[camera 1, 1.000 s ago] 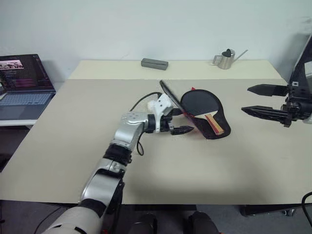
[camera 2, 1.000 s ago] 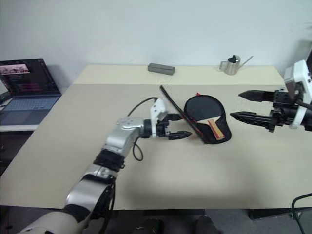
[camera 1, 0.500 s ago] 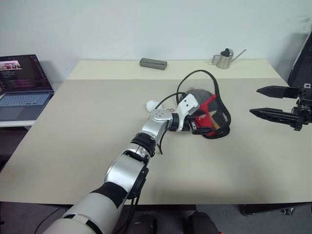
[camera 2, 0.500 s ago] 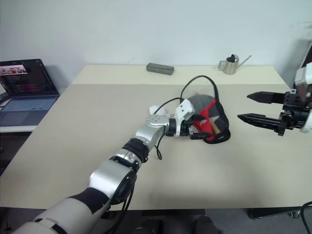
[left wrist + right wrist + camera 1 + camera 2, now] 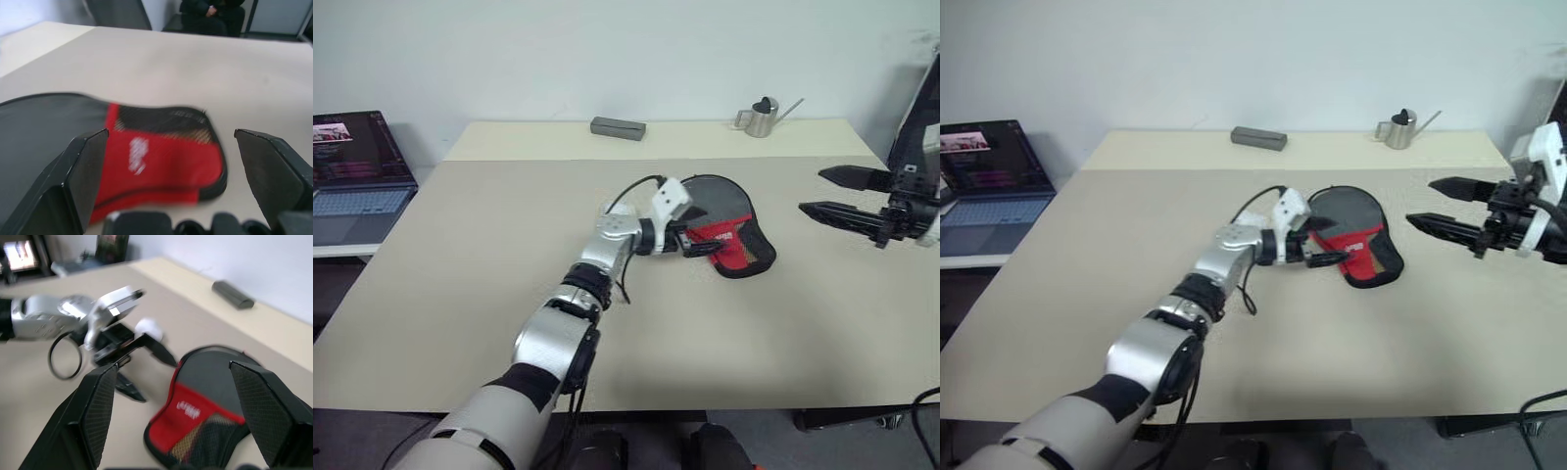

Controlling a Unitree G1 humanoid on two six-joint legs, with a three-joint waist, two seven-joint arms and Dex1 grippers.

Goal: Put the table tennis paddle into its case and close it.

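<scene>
The case (image 5: pixel 729 230) lies flat on the beige table (image 5: pixel 460 255), flap down, red panel and mesh pocket facing up. The left gripper (image 5: pixel 697 241) sits at its near-left edge, jaws spread, nothing between them. The right gripper (image 5: pixel 829 193) hovers well apart to the right, also open and empty. The right wrist view shows a white pom-pom (image 5: pixel 148 328) beside the left gripper and striped tan through the mesh.

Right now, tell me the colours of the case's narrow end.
Red panel with a white logo, black mesh beside it; the case shows this best in the left wrist view.
</scene>
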